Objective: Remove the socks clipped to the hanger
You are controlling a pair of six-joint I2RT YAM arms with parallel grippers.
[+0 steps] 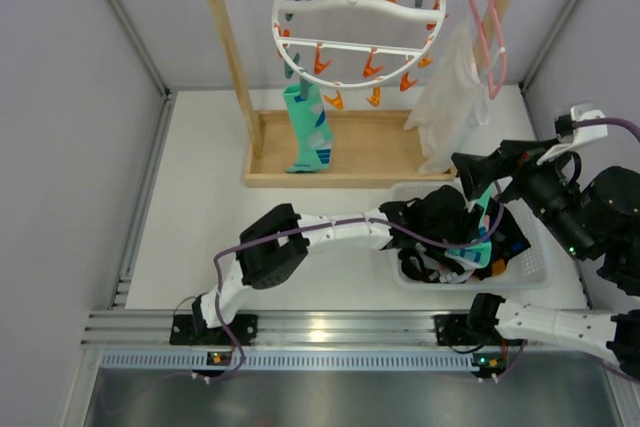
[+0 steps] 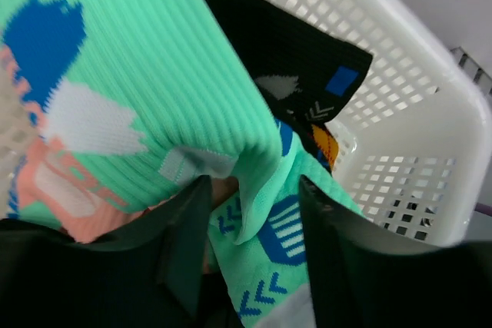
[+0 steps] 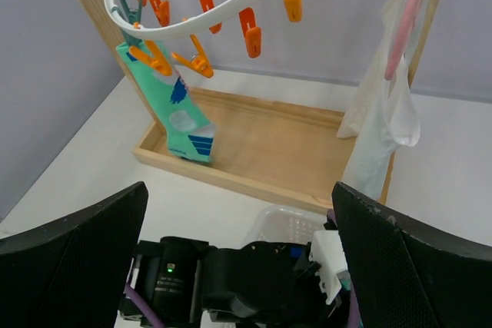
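Observation:
The round white hanger (image 1: 283,22) hangs from the wooden rail, with orange and teal clips. One teal sock (image 1: 306,129) with white and navy patches stays clipped at its left side; it also shows in the right wrist view (image 3: 178,113) under the hanger ring (image 3: 231,14). My left gripper (image 1: 455,229) reaches into the white basket (image 1: 535,259). In the left wrist view the left gripper (image 2: 254,243) has its jaws apart, with a teal sock (image 2: 261,236) lying between them and a black sock (image 2: 292,51) behind. My right gripper (image 3: 242,263) is wide open and empty, above the basket (image 1: 487,179).
A wooden rail frame (image 1: 232,57) with a base tray (image 1: 380,152) stands at the back. A white garment (image 1: 450,97) on a pink wire hanger (image 1: 490,37) hangs at its right end. The basket wall (image 2: 400,113) holds several socks. Grey walls close both sides.

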